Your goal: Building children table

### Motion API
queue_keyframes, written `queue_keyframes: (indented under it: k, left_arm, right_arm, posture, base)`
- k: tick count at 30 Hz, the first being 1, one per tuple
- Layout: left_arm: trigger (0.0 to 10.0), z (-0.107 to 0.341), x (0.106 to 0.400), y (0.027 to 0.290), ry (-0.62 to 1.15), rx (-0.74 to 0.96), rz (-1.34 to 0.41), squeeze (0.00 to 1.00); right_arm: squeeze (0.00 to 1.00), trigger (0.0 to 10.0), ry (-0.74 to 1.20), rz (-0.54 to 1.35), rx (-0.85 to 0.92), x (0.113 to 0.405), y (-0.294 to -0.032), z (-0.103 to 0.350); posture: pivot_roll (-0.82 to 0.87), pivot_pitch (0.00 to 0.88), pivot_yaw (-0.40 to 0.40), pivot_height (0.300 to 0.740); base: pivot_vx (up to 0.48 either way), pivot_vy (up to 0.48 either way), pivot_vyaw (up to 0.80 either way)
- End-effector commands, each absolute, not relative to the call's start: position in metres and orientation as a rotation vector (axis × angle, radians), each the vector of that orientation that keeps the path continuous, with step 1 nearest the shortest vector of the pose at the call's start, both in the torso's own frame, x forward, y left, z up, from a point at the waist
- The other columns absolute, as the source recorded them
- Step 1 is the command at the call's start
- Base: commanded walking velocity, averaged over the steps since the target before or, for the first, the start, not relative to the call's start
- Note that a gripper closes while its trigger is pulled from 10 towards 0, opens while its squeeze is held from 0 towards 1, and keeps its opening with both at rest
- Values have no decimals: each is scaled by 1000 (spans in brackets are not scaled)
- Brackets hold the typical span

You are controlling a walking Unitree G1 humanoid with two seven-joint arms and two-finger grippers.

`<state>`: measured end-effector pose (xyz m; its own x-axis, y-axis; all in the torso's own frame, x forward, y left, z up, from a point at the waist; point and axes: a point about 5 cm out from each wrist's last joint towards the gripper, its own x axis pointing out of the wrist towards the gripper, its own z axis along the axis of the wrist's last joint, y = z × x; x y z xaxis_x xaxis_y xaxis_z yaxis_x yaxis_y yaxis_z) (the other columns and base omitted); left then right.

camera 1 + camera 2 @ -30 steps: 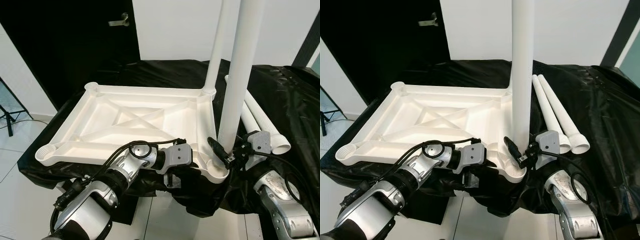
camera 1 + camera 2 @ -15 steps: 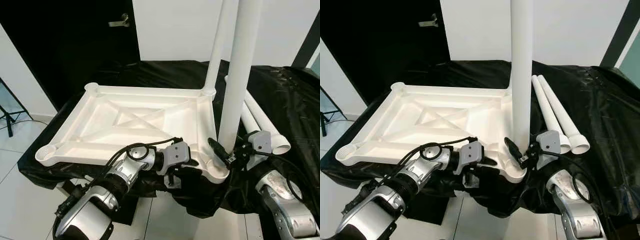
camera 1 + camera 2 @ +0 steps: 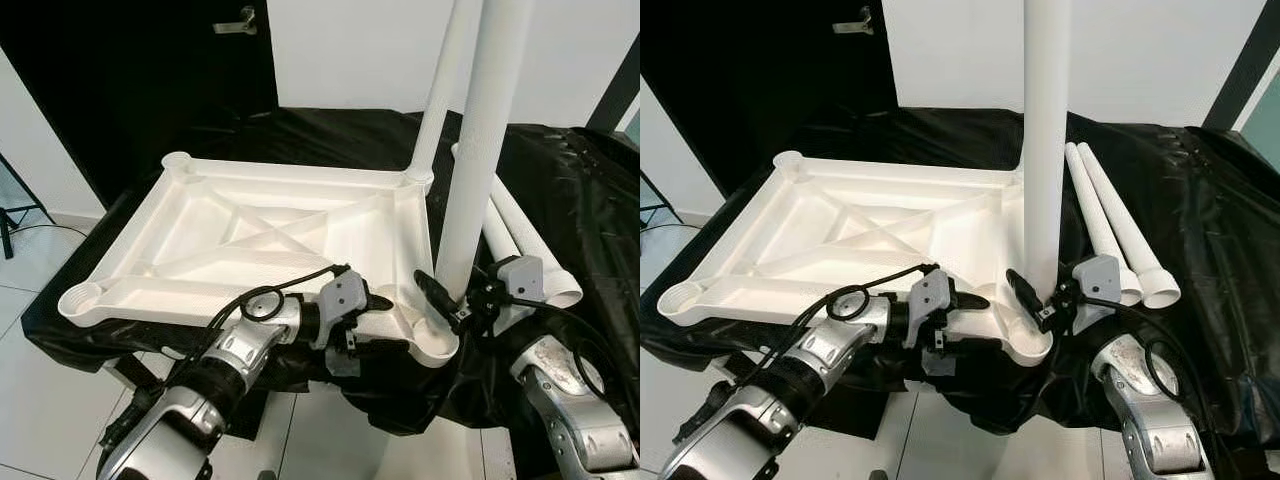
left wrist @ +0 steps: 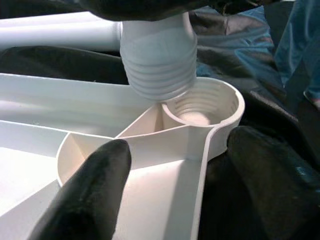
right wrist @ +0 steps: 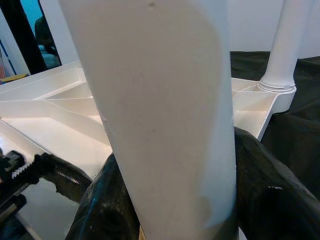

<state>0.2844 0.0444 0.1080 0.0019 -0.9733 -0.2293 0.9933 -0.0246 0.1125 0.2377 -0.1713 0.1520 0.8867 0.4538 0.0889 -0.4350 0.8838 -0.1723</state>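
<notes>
Looks mid-way through fitting the second long white plastic leg (image 3: 478, 170), gripped by the right end effector (image 3: 455, 308), threaded tip hovering above the corner socket (image 4: 202, 102) of the upturned white tabletop (image 3: 250, 240), left end effector (image 3: 375, 320) straddling that corner, fingers wide; next probably lower and twist.

Surface (image 3: 560, 190) draped in glossy black sheeting, creased, with highlights from overhead light. Behind it: plain white wall (image 3: 350, 50). Left of that, a black door (image 3: 130, 80) with a metal lever handle (image 3: 234, 24). Dark vertical strip (image 3: 1250, 70) at far right against the wall. Floor (image 3: 30, 390) of pale tiles with visible grout lines. Black tripod leg (image 3: 18, 195) stands at left edge.
</notes>
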Motion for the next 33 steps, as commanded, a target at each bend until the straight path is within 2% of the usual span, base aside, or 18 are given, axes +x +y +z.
queue_keyframes:
  k: [1,7,14,19,23,33]
  left_arm:
    - [10000,103,269,51,159,257,-1840,710]
    - [10000,108,264,56,167,254,-1867,753]
    - [10000,114,261,58,158,246,-1883,753]
    - [10000,100,256,58,233,342,-1896,741]
    - [10000,86,255,45,286,397,-1857,737]
    - [10000,87,265,39,296,421,-1772,722]
  right_arm:
    - [0,10000,-75,464,-148,237,-173,144]
    - [0,10000,-66,466,-148,235,-173,143]
    - [0,10000,-63,468,-148,235,-174,143]
    - [0,10000,-64,468,-149,236,-173,143]
    - [0,10000,-73,469,-148,238,-172,145]
    - [0,10000,-74,463,-146,236,-172,145]
  posture:
    - [93,0,-5,740]
    - [94,0,-10,740]
    - [95,0,-13,740]
    - [97,0,-13,740]
    - [93,0,-12,740]
    - [87,0,-10,740]
  base:
    - [0,0,0]
    - [0,0,0]
    - [0,0,0]
    - [0,0,0]
    - [0,0,0]
    - [0,0,0]
